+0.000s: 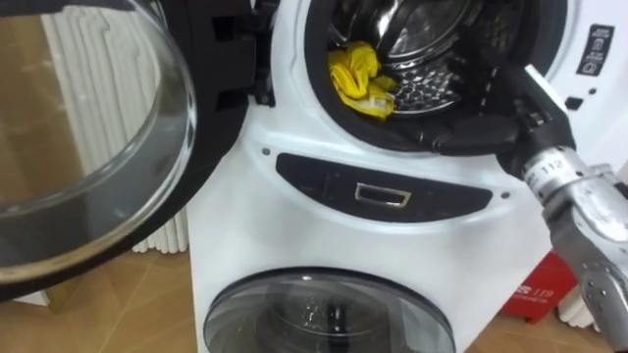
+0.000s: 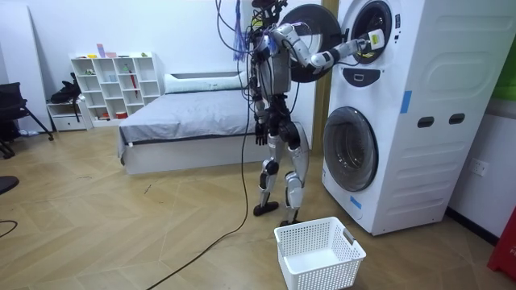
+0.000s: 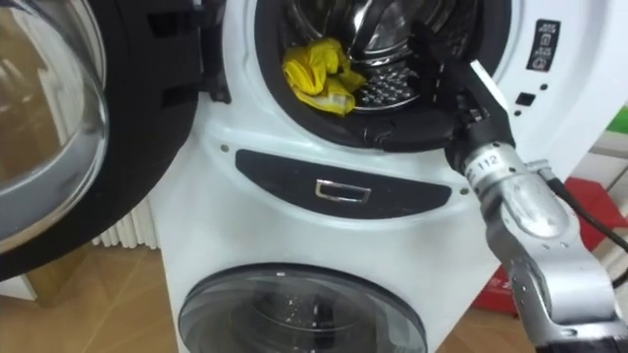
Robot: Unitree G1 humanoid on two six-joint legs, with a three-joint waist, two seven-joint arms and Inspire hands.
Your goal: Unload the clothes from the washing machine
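Right eye view: my right robot hand sits inside the washing machine drum to reach the yellow cloth, apart at its left; I cannot tell its finger closure.

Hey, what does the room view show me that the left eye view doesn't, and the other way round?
Room view: the whole robot standing at the washing machine, its left hand hanging by its side, a white basket on the floor near its feet, a bed and a shelf.
Left eye view: the drum's perforated metal wall, seen close up.
Both: the open upper door, the yellow cloth in the drum, the right hand reaching into the opening apart from the cloth, and the lower round door.
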